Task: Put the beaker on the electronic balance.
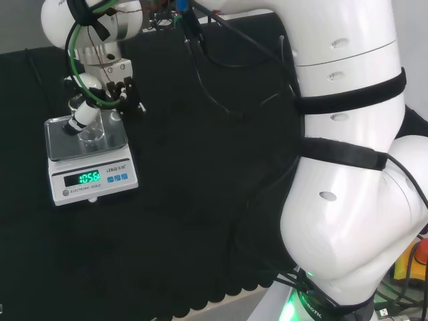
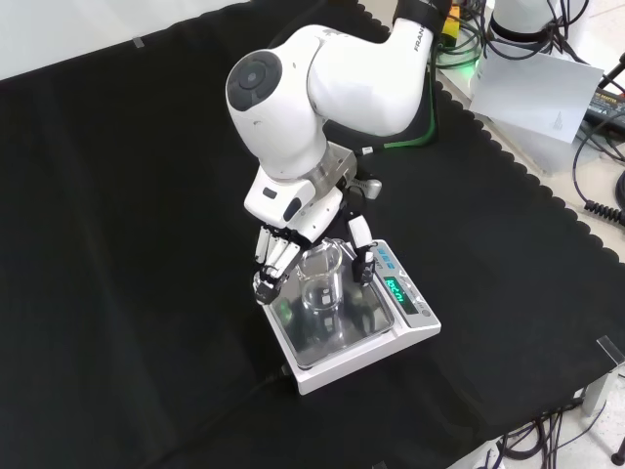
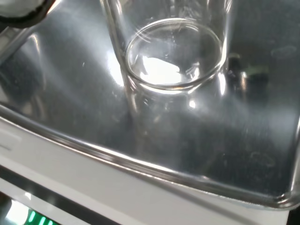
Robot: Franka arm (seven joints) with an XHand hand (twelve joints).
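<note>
**Operator:** Where is the beaker, and why there?

**Technician:** In the front view the beaker (image 2: 322,283) stands upright on the steel pan of the electronic balance (image 2: 337,344), near the pan's centre. The wrist view shows its base (image 3: 171,77) flat on the metal, so the load bears squarely on the pan. The lit display at the pan's 3 o'clock suggests a weight is registering.

**Operator:** State of the hand?

**Technician:** The hand (image 2: 293,234) sits at the beaker's 12 o'clock. Its fingers (image 2: 273,262) hang at 9 o'clock and its thumb (image 2: 363,249) at 3 o'clock, spread to either side of the glass. Whether they touch the wall, I cannot tell. My judgement: placement is done, withdrawal remains
</note>
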